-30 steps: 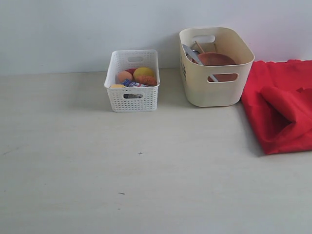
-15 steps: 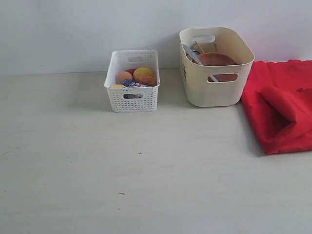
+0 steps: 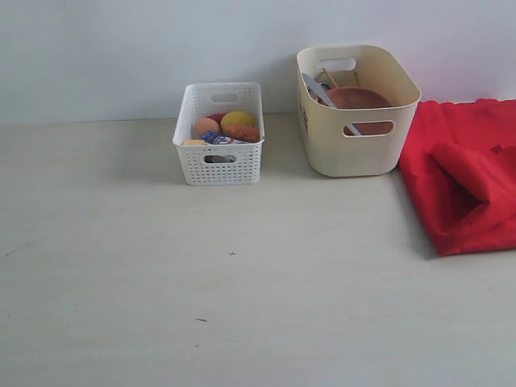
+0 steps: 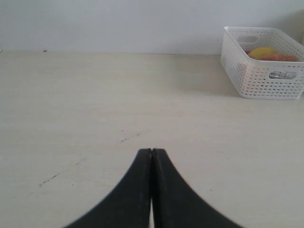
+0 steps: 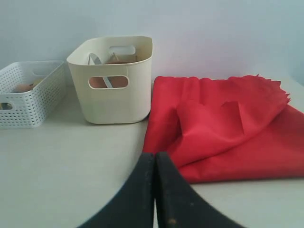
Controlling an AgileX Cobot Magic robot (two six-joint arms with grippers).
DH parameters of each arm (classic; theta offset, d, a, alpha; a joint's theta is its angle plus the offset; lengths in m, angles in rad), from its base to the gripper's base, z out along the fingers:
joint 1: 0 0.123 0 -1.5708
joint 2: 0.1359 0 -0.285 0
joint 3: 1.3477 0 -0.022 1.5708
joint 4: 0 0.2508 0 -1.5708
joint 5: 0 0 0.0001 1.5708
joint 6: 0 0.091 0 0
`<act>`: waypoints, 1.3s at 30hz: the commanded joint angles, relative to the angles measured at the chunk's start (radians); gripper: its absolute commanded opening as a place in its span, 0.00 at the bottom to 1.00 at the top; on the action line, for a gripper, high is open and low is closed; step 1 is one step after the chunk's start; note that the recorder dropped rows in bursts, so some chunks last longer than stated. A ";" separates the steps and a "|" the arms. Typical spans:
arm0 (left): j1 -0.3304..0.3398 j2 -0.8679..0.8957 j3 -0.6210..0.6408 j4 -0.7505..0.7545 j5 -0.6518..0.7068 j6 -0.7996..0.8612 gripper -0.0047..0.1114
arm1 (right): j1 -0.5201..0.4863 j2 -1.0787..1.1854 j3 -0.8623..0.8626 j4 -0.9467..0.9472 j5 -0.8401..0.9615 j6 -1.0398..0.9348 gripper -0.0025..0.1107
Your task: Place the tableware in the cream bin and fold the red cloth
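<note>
The bin (image 3: 359,121) stands near the far edge of the table (image 3: 242,306), close to the wall. Inside it I see a brown plate (image 3: 359,98) and a metal piece (image 3: 318,89) that leans on the bin wall. The other tableware I cannot make out. No tableware lies on the part of the table that shows, so I judge that this half of the task is done.

The cloth (image 3: 468,185) lies just beside the bin, toward the right edge of the table. It is doubled over, with a loose flap on top and one scalloped edge showing. The layers do not match well, so the fold looks rough to me. It may need one more fold or some smoothing.

The left jaws are fully closed and hold nothing. They hang over bare table, well apart from the basket (image 3: 219,153) with the food. The right jaws are closed and empty too, well above the table near the front of the cloth.
</note>
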 commanded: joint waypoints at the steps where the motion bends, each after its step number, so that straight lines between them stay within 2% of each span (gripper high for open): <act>1: 0.002 -0.007 0.004 -0.005 -0.003 -0.005 0.04 | 0.002 -0.006 0.004 -0.009 -0.006 0.007 0.02; 39: 0.002 -0.007 0.004 -0.005 -0.003 -0.005 0.04 | -0.011 -0.006 0.004 -0.002 -0.012 0.007 0.02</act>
